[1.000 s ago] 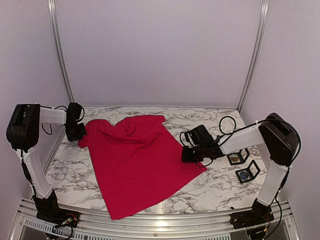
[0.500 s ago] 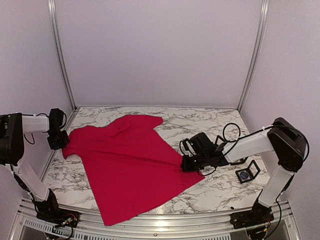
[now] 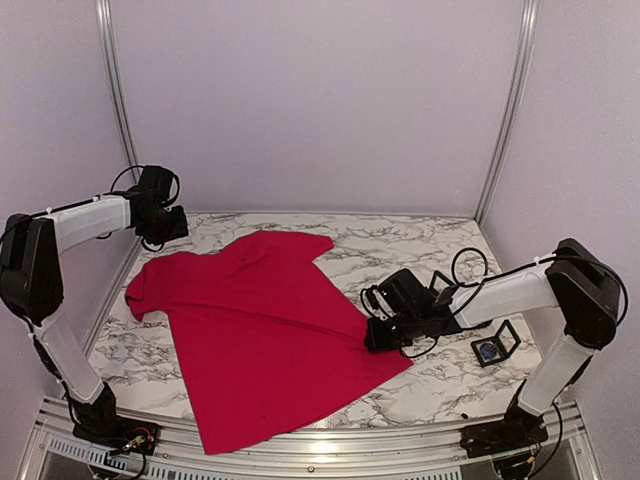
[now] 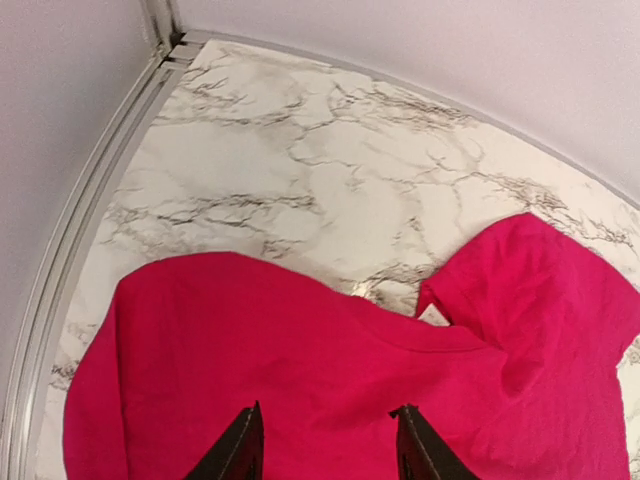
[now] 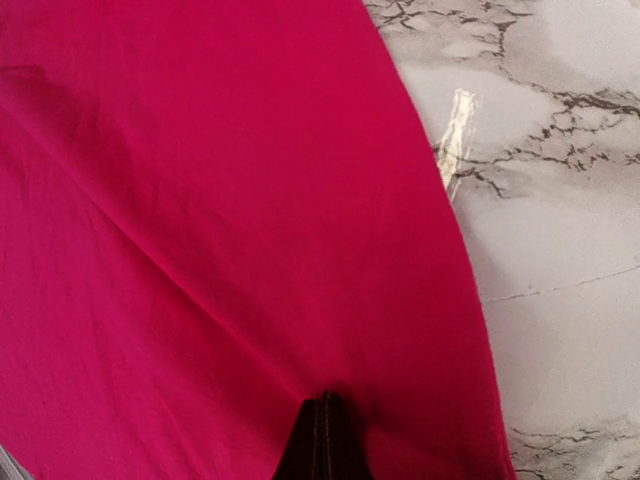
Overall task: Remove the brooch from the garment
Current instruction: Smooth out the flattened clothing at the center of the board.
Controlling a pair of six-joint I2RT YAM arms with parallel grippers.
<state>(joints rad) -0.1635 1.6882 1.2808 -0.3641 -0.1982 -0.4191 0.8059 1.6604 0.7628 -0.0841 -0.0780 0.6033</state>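
Note:
The garment (image 3: 265, 330), a bright red T-shirt, lies spread flat on the marble table (image 3: 420, 240), its collar toward the back. My right gripper (image 3: 375, 337) sits low at the shirt's right edge. In the right wrist view its fingers (image 5: 322, 442) are pressed together, shut on the red cloth (image 5: 230, 230), and creases run out from them. My left gripper (image 3: 170, 222) hangs above the back-left corner. Its fingertips (image 4: 243, 448) stand apart over the shoulder of the garment (image 4: 300, 350) with nothing between them. The brooch is hidden.
A small black display box (image 3: 497, 345) stands on the table in front of my right forearm, and another is partly hidden behind that arm's cable (image 3: 460, 262). Metal rails (image 3: 118, 110) run up the back corners. The table's left edge rail (image 4: 70, 260) is close to the sleeve.
My left gripper has let go of the sleeve, opened, and lifted toward the back-left corner. The shirt was pulled out to the left and now lies flat. My right gripper stays shut on the edge.

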